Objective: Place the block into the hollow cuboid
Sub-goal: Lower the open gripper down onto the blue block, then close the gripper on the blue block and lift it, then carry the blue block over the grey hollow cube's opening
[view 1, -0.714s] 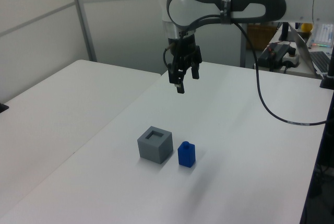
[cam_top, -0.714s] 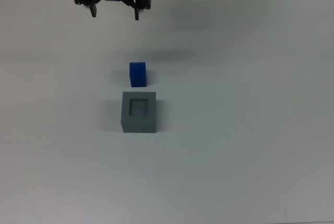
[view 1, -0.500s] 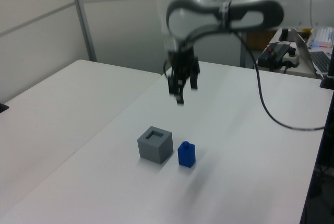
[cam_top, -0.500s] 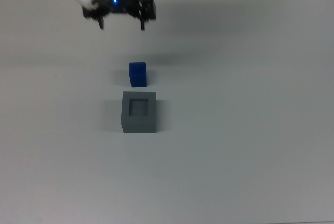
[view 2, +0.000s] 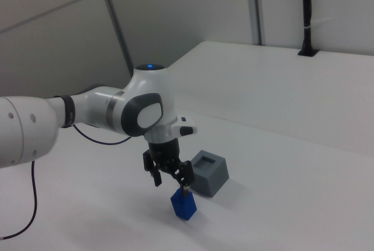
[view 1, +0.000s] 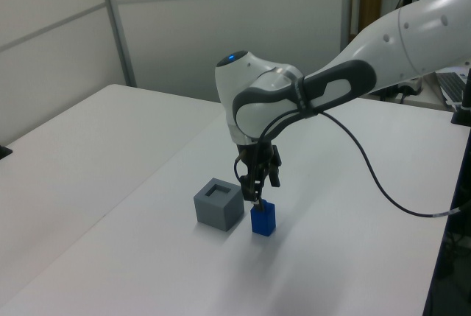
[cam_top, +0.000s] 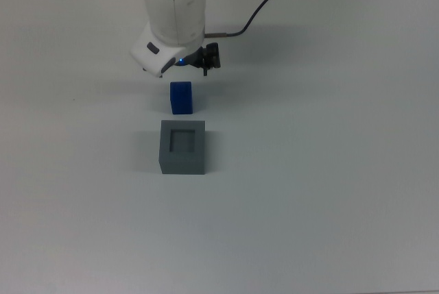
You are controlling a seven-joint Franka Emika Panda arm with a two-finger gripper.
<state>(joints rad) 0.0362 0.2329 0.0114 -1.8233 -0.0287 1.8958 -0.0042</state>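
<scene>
A: Where is everything lying?

B: The block (cam_top: 181,97) is standing on the white worktop (cam_top: 329,170), just beside the cuboid (cam_top: 183,147), apart from it by a narrow gap. In the top view the cuboid is below the block, recess facing up and empty. In the left view the block is on the cuboid's right.

A: And you?

B: I am hanging my end effector (view 2: 170,176) just above the block, fingers pointing down. In the right view the fingers (view 2: 188,176) are spread apart, wider than the block, with nothing between them. One fingertip is looking very close to the block's top in the left view; whether it is touching, I cannot tell.

A: So the grasp is the step in hand?

B: I am judging so. To do it well, I am wanting the block centred between the fingers before lowering, so that neither tip lands on its top face and tips it. I am also wanting the fingers closing on the two faces that are clear of the cuboid, since the gap on that side is narrow. Then a square, firm grip low enough to keep the block upright, because it has to go straight down into a recess not much wider than itself.
</scene>
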